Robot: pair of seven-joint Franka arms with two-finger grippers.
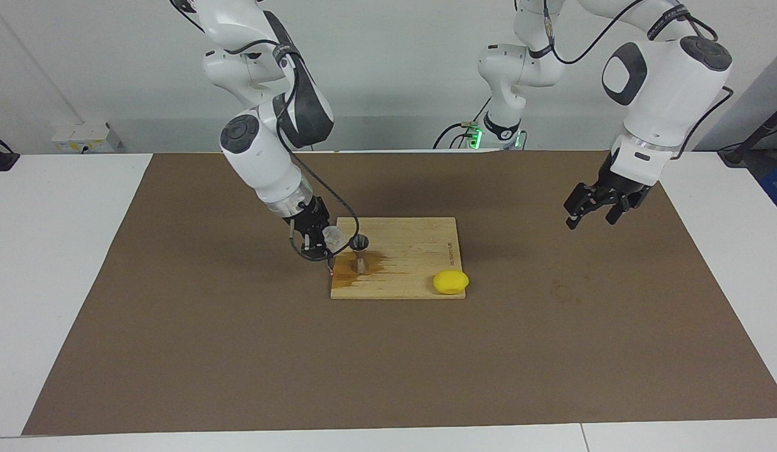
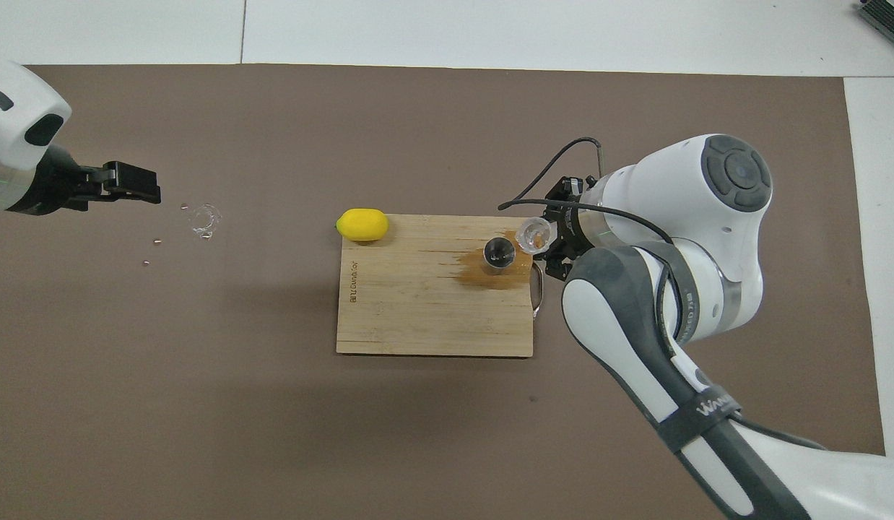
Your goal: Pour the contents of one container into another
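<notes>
Overhead view first, taking the wooden cutting board [image 2: 432,310] on the bench [image 1: 238,351] as the landmark: the right gripper [image 1: 314,237] hangs over the board's edge at the right arm's end, its fingers clamped on the small clear glass tumbler [image 1: 333,236], which is tilted with its mouth toward the metal jigger [image 1: 360,246] — the two just beside each other, whether touching I cannot tell. That jigger stands upright on the board near that same end, in a brown wet stain [image 2: 494,273] on the wood. A yellow lemon [image 1: 450,282] lies at the board's corner farther from the robots, toward the left arm's end. Well apart from the board, the left gripper [image 1: 593,212] moves through the air over the brown mat [image 2: 201,361], fingers apart, holding nothing.
</notes>
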